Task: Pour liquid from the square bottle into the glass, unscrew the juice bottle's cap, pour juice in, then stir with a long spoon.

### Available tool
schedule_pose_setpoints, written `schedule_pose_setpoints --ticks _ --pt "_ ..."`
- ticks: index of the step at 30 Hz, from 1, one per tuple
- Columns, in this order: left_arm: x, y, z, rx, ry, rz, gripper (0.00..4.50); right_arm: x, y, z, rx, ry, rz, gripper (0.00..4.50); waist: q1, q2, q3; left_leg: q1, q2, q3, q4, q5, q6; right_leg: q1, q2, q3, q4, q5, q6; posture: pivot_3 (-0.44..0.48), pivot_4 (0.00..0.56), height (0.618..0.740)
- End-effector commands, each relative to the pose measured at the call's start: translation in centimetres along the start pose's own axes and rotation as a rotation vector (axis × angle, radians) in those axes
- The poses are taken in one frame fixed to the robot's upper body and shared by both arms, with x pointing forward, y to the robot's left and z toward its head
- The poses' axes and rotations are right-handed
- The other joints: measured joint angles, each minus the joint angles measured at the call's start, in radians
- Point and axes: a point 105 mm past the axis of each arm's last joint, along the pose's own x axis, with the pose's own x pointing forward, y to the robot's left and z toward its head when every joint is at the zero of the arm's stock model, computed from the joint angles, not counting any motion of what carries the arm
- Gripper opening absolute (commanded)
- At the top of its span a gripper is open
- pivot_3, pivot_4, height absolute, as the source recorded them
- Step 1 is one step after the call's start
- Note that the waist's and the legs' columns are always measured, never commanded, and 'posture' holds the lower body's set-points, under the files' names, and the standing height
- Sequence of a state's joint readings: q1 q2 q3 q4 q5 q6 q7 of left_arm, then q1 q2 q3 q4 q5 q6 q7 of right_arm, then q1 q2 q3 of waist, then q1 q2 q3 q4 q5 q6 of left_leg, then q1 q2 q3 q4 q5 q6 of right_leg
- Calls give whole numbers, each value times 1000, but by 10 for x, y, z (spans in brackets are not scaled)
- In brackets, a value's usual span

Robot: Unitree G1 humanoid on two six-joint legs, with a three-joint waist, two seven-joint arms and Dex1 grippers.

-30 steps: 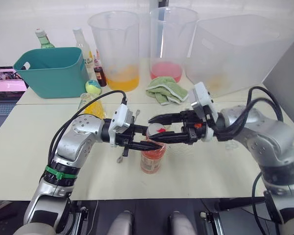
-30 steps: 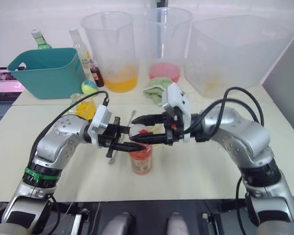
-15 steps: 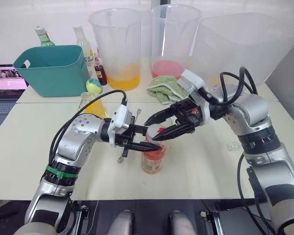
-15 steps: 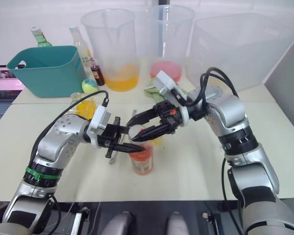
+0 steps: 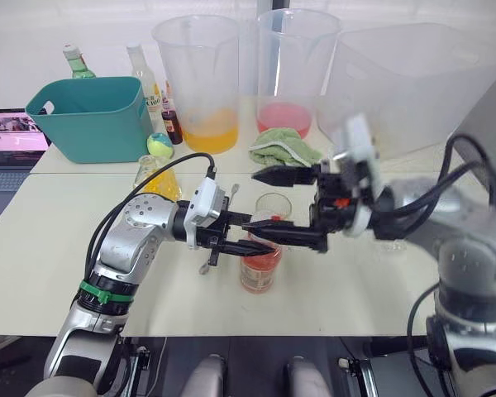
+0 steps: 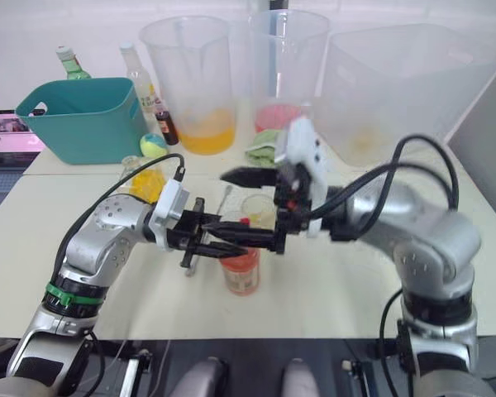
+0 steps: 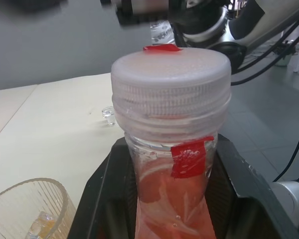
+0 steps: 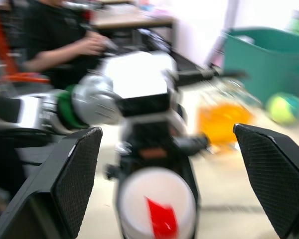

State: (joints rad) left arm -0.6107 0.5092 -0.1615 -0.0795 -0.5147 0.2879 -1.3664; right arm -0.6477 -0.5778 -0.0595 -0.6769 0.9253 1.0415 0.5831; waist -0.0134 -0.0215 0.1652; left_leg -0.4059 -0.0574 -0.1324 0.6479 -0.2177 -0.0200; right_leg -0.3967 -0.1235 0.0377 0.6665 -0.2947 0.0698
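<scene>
1. The left gripper (image 5: 246,240) is clamped on the juice bottle (image 5: 258,269) just under the cap (image 7: 171,70), at centre frame on the counter (image 5: 33,248).
2. The right gripper (image 5: 269,207) has its fingers wide, one above and one beside the cap, not touching.
3. To unscrew well, I would centre the cap between the fingers, close squarely, then twist while the left holds firm.
4. The glass (image 5: 272,207) stands just behind the bottle.

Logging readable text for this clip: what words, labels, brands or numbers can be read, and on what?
None can be read.
Tall clear bottle: a label with print, too small to read.
Juice bottle: label unreadable.
Cap: a red mark, no lettering.
Laptop screen: too blurred to read.
</scene>
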Motion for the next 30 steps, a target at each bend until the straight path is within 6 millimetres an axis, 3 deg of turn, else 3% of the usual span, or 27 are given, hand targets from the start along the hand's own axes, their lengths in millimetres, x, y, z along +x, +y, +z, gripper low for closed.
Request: schedule_pose_setpoints --ticks 1,7,19,22,27,28,30 --pt "0 1 1 15 3 21 1312 -5 18 4 -6 -51 -40 4449 0 0 0 0 0 -1 0 0 0 0 0 -1 0 0 0 0 150 738" --pt "0 -1 1 10 4 12 1312 0 22 -12 23 -4 -126 4449 -2 0 0 2 0 0 0 0 0 2 0 -1 0 0 0 0 150 738" --pt "-2 -2 0 2 13 -3 1312 2 17 -6 26 -30 -178 4449 -3 0 0 2 0 0 0 0 0 3 0 -1 -1 0 0 0 150 738" --pt "-2 -2 -1 2 16 -4 1312 2 17 -6 29 -32 -178 3655 -4 0 0 2 0 0 0 0 0 3 0 -1 -1 0 0 0 150 738" --pt "-2 -3 0 3 19 -4 1312 3 18 -7 32 -26 -170 1966 -5 0 0 3 0 0 0 0 0 3 1 -1 -1 0 0 0 150 738" --pt "-2 -3 0 4 19 -4 1312 3 18 -8 30 -23 -167 1718 -5 0 0 3 0 0 0 0 0 3 1 -1 -1 0 0 0 150 738" --pt "-2 -3 0 5 20 -3 1312 3 18 -8 29 -21 -166 1714 -5 0 0 3 0 0 0 0 0 3 1 -1 -1 0 0 0 150 738"
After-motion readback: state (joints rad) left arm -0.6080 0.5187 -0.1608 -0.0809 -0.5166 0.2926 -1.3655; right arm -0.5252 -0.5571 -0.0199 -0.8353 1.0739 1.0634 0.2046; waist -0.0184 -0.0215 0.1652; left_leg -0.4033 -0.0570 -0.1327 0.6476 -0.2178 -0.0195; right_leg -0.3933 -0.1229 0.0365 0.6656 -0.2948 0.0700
